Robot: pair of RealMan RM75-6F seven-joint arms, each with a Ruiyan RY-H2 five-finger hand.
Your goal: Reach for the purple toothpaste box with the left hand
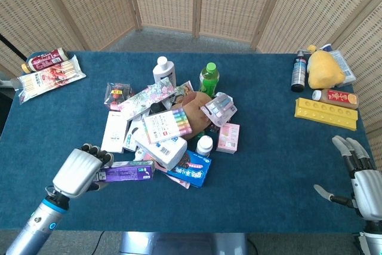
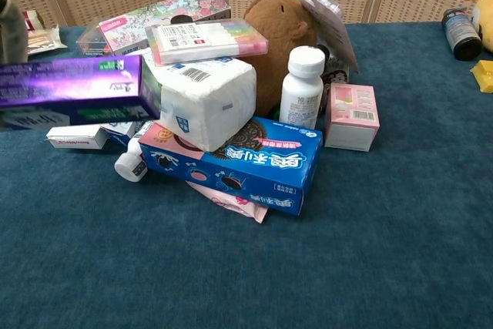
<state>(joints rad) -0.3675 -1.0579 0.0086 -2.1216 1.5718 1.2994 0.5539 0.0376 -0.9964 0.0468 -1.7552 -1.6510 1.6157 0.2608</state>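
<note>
Purple box: purple toothpaste box (image 1: 126, 173) is up off the table, near-left of the pile, level-ish.
Left hand: left hand (image 1: 77, 170) is wrapped round its left end.
Handling guess: light, stiff cardboard, kinda slick; end-heavy grip, so mid-box looks safer.
Right hand: right hand (image 1: 357, 174) near-right, fingers spread, holding nothing.
Far side: pile (image 1: 176, 129).

Blue-carpeted table (image 1: 268, 165), central heap of packages (image 1: 173, 129), yellow tray (image 1: 326, 113), snack packets (image 1: 51, 76) at edges

purple toothpaste box (image 1: 126, 172) held level, lifted above the table.
</note>
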